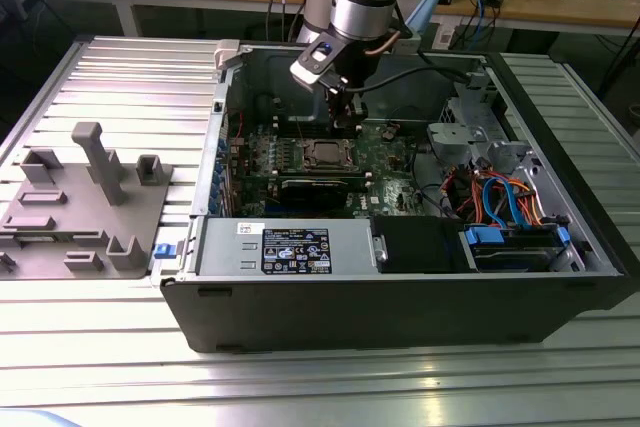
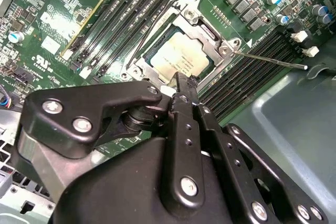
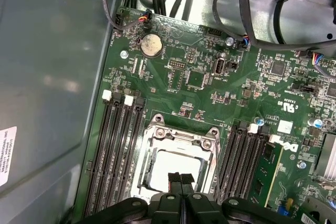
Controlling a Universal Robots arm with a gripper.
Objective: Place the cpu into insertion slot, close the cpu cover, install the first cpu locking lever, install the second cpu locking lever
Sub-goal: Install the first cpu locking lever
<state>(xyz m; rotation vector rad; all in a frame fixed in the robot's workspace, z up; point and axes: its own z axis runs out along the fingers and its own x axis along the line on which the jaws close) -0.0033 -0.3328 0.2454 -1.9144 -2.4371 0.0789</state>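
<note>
The cpu [image 2: 177, 59] lies in the insertion slot [image 1: 327, 154], its pale metal top showing through the window of the cpu cover [image 2: 206, 36]. The cover lies flat over it as a silvery frame. One thin locking lever [image 2: 270, 60] sticks out from a corner of the socket over the memory slots. Another thin lever [image 2: 149, 34] runs along the opposite side. My gripper [image 2: 179, 84] hangs just above the socket's edge, shut, with nothing between its black fingertips [image 3: 174, 179]. In the first wrist view the gripper [image 3: 180, 179] overlaps the cpu [image 3: 170, 165] and the cover [image 3: 181, 136].
Black memory slots [image 3: 118, 145] flank the socket on both sides. The open case's walls [image 1: 400, 307] surround the board, with the power supply [image 1: 285, 247] in front and a drive cage with blue and orange cables [image 1: 500, 202] at the exterior view's right. A grey fixture [image 1: 85, 197] stands on the table outside.
</note>
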